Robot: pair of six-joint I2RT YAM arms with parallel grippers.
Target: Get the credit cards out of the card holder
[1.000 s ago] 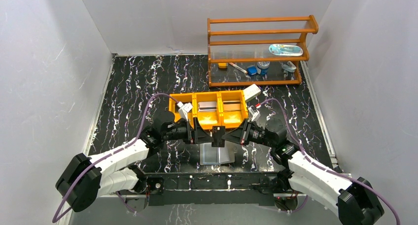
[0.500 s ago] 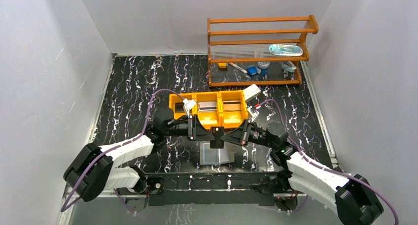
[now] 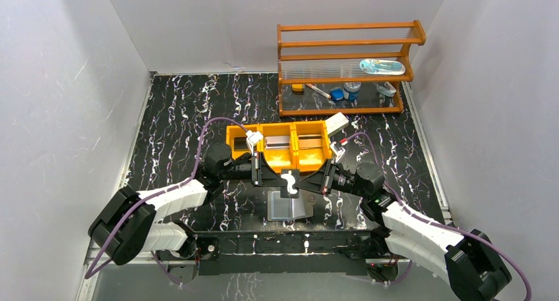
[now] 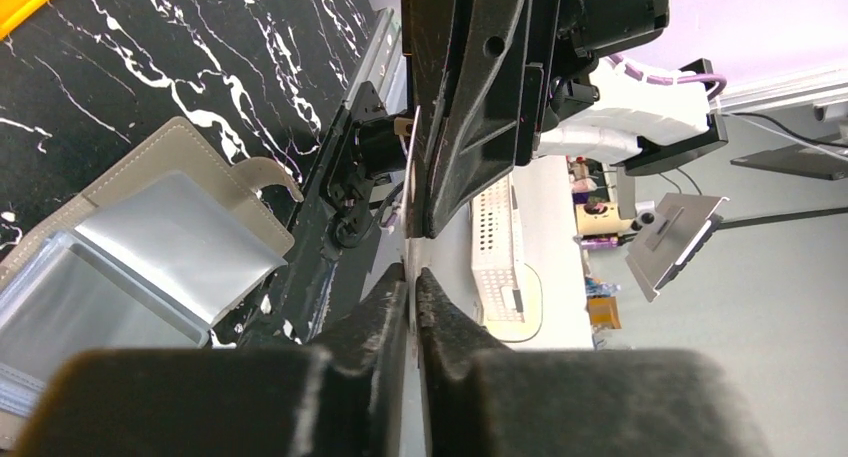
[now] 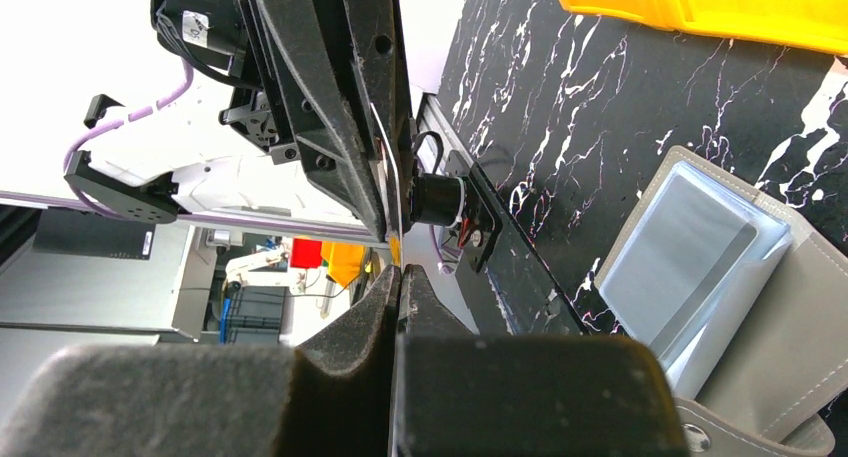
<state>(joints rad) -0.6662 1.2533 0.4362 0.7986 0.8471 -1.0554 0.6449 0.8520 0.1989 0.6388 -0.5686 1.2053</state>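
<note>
I see the card holder (image 3: 288, 209) open at the table's (image 3: 178, 116) near edge, directly below both grippers meeting tip to tip: right gripper (image 5: 398, 277) clamped tight on a dark credit card (image 3: 291, 190), left gripper (image 4: 410, 282) pinched to a slit on the same card

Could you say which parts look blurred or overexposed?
Top external view: evenly lit and sharp. Left wrist view: the black left hand is blurred, the grey folding card holder sharp. Right wrist view: the black right hand is blurred, the upper-left background washed out.
</note>
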